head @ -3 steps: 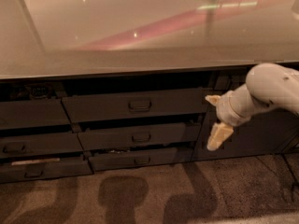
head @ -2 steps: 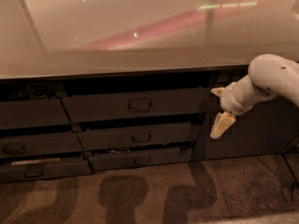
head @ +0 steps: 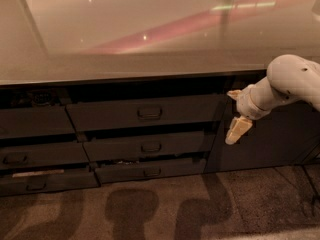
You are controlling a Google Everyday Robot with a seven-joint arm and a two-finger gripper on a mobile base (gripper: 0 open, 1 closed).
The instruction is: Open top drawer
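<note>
The top drawer is the widest dark grey front under the countertop, with a small rectangular pull handle at its centre. None of its interior shows, and a dark gap runs above it. My gripper, with pale fingers, hangs at the drawer's right end, in front of the cabinet frame. It is open and holds nothing. It is well to the right of the handle and touches nothing that I can see. The white arm comes in from the right.
Two shorter drawer fronts sit below the top drawer. More drawers stack at the left. A dark cabinet door is behind the gripper at the right. A glossy countertop overhangs all of it. Speckled carpet covers the floor.
The gripper has moved a little, staying level, at the right end of the drawers, and the arm has shifted slightly. The drawers have not moved.
</note>
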